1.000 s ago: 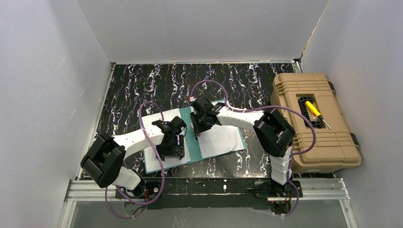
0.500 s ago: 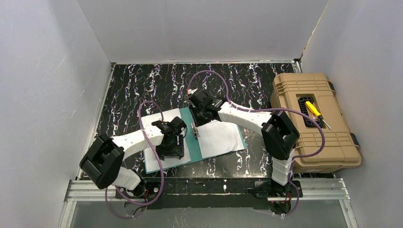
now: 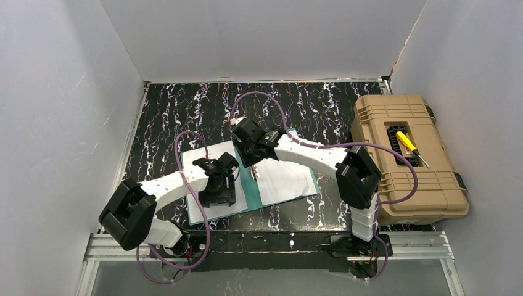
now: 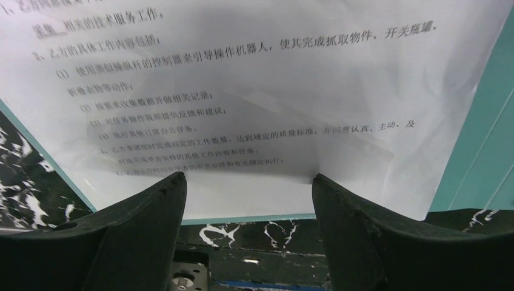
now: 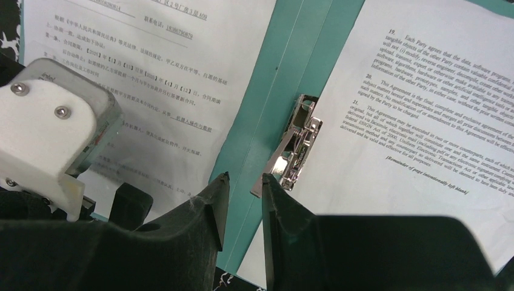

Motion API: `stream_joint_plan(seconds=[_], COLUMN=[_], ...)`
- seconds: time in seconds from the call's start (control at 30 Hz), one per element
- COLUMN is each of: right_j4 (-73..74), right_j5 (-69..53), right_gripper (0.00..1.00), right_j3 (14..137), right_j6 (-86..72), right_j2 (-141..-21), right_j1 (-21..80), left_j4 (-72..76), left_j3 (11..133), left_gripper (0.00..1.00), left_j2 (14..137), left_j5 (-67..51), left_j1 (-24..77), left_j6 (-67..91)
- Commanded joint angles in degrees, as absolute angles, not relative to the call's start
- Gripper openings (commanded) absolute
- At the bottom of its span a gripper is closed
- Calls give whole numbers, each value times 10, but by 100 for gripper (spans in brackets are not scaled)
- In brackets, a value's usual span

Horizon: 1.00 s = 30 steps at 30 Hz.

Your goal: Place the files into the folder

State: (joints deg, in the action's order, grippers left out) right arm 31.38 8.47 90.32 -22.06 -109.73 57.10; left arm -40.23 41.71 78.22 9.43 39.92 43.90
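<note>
Pulling away from the metal clip (image 5: 297,142), my right claw (image 5: 243,182) is now hanging further along the teal spine of the folder (image 5: 291,66), toward its far end. That claw's fingers are standing a narrow gap apart, gripping nothing. My left claw (image 4: 245,182) is spreading wide at the near edge of the left sheet (image 4: 242,79), also holding nothing. 1 folder is lying open on the table (image 3: 185,111), with 1 clip on its spine and 2 files (image 3: 284,179), 1 per flap. The left sheet is carrying Chinese text. The right sheet (image 5: 424,79) is showing clauses 19 and 20 and "Remainder of page intentionally left blank". 1 tan toolbox (image 3: 410,179) is standing well to the right, 1 yellow screwdriver (image 3: 407,143) lying on its lid.
</note>
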Motion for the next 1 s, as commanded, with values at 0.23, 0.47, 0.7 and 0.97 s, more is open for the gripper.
stream_joint_plan(seconds=[0.23, 0.47, 0.7, 0.97], right_j4=[347, 356, 365, 381], right_j5=[107, 113, 117, 121], right_gripper=[27, 24, 24, 18], right_j3=[919, 919, 920, 912], right_j6=[-211, -206, -200, -192], right_j2=[-1120, -1128, -1137, -1142], right_j1=[587, 591, 593, 597], left_j4=[-377, -367, -358, -357], left_j3=[374, 365, 359, 357], left_gripper=[74, 74, 73, 73], left_j2=[775, 784, 791, 792], left_j5=[76, 73, 68, 67], left_j1=[381, 380, 376, 371], left_j6=[439, 443, 444, 443])
